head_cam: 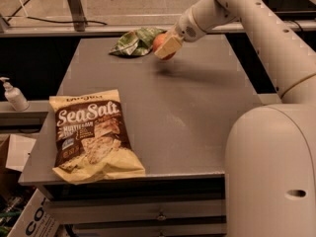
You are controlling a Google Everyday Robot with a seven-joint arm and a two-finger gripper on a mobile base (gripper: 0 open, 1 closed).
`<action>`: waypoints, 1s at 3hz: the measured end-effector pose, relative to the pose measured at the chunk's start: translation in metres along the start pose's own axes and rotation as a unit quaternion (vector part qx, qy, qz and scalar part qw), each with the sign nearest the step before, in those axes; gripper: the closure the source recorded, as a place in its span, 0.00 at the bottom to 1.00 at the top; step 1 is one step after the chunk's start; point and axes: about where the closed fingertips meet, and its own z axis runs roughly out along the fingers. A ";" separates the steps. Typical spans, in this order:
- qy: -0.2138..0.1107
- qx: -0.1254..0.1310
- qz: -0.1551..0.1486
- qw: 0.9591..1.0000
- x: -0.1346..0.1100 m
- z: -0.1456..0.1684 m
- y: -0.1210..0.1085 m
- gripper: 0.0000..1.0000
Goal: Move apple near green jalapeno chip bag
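The gripper (164, 46) is at the far side of the grey table (197, 112), shut on the small red-orange apple (158, 42), which it holds a little above the tabletop. A cream finger (168, 46) covers the apple's near side. The crumpled green and white jalapeno chip bag (134, 41) lies on the table's far edge, just left of the apple, almost touching it. The white arm reaches in from the upper right.
A large yellow-and-brown "Sea Salt" chip bag (91, 135) lies at the table's front left. A soap pump bottle (14, 96) stands on a ledge to the left. The robot's white body (271, 172) fills the lower right. A cardboard box (34, 216) sits below left.
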 end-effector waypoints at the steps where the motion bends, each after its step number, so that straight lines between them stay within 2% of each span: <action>1: 0.004 0.004 0.005 1.000 0.002 0.013 -0.010 1.00; 2: 0.007 0.005 0.006 1.000 -0.002 0.023 -0.017 1.00; 3: 0.016 -0.003 0.011 1.000 -0.003 0.035 -0.018 0.82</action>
